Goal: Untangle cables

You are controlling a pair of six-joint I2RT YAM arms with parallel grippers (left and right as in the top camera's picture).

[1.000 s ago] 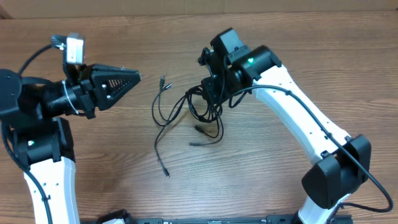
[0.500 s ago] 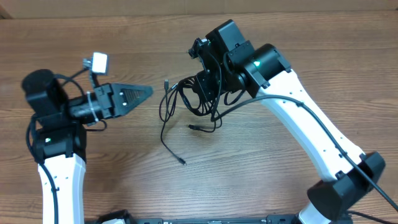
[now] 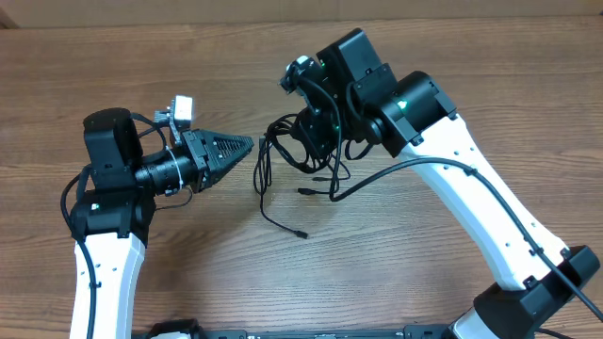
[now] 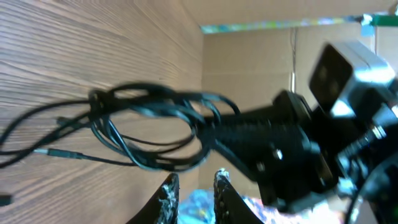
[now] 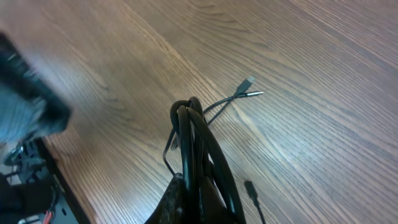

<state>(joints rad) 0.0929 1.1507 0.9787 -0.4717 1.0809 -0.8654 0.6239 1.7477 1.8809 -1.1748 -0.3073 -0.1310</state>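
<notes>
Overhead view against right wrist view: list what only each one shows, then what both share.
Only overhead: the right arm, and the left jaws pointing at the cables, apart from them. Only right wrist: close up, several strands bunched together in the right jaws, which are shut on them, and the flat shape of one plug end. Both: part of the left arm, the cables and the wooden table.

White arm links (image 3: 490,217), black joints (image 3: 108,141), green lights (image 3: 403,104), black wires (image 3: 415,165), ribbed black left tool (image 3: 251,142)
</notes>
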